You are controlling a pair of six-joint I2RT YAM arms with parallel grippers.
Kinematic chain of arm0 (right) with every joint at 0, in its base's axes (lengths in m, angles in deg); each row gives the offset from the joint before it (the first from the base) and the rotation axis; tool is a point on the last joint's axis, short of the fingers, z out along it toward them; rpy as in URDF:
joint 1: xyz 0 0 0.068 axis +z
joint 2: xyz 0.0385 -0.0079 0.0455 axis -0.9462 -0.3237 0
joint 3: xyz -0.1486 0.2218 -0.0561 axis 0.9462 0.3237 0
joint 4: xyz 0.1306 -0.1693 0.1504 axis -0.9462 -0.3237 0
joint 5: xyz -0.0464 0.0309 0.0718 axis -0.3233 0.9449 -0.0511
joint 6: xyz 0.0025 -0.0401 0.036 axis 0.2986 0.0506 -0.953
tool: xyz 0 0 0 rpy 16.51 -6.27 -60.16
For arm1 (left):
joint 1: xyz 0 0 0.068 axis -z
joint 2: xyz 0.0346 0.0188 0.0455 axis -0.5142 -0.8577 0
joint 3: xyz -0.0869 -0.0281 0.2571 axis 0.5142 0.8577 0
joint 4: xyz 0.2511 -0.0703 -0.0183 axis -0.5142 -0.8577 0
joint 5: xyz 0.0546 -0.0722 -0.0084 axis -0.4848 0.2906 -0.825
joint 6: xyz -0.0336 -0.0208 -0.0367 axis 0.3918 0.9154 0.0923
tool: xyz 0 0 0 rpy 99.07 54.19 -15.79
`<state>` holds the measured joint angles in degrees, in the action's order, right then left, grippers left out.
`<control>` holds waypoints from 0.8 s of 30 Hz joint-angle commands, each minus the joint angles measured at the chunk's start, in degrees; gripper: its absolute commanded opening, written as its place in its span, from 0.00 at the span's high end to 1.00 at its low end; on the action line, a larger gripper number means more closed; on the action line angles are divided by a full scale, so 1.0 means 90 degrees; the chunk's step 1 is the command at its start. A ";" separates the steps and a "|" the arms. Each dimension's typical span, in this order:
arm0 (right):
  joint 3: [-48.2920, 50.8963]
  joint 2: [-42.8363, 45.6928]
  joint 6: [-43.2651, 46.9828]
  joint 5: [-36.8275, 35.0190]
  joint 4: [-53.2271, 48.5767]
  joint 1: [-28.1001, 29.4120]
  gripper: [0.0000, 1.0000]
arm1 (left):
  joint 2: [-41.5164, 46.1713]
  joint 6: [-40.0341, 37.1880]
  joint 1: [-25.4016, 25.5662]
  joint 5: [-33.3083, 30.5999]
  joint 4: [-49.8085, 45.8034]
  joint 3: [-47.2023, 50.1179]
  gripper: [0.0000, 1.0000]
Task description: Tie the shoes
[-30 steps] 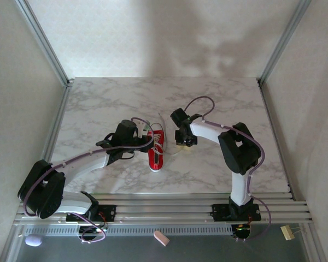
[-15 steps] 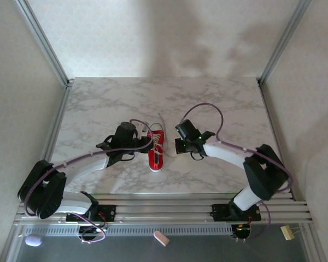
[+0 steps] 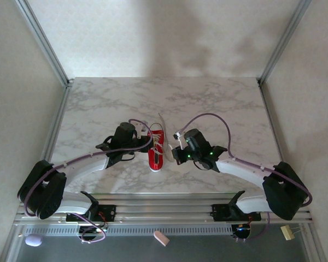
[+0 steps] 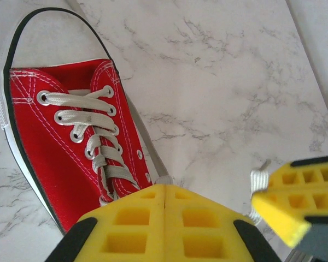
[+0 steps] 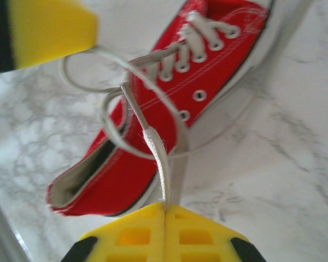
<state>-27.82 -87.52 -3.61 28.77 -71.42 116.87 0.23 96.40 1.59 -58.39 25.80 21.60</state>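
The red shoe [image 3: 155,154] with white laces lies on the marble table [image 3: 98,109], between my two grippers. My left gripper [image 3: 147,145] is at its left side. Its yellow pads [image 4: 136,224] are pressed together and pinch one lace end [image 4: 164,179] coming off the eyelets of the shoe [image 4: 49,136]. My right gripper [image 3: 173,154] is just to the right, shut on the other lace [image 5: 157,155], which rises in a loop over the shoe's opening. In the right wrist view the shoe [image 5: 208,71] points away, heel nearest.
Metal frame posts [image 3: 49,49] and white walls close in the table on three sides. A rail [image 3: 169,204] with both arm bases runs along the near edge. Bare marble [image 3: 218,103] lies beyond the shoe.
My right arm has risen and stretched out, carrying its gripper toward the near side alongside the shoe with the lace. The left arm and shoe have stayed put.
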 commanded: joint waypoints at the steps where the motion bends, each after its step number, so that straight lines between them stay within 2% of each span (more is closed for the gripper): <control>1: -0.0006 -0.0262 -0.0002 0.0678 0.0184 0.0085 1.00 | 0.0173 0.0061 -0.0002 -0.0011 0.0245 0.0076 1.00; 12: -0.0500 -0.1121 -0.0070 0.1097 0.0398 0.0194 1.00 | 0.0291 -0.0012 -0.0001 0.0273 0.0304 0.0183 1.00; 24: -0.0915 -0.1499 -0.0206 0.0946 0.0517 0.0194 1.00 | 0.0377 -0.0137 0.0008 0.0461 0.0294 0.0262 1.00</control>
<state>-33.91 -99.71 -4.66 37.12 -67.66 118.03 1.87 96.33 1.59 -55.70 27.03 23.24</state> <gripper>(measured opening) 0.063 0.038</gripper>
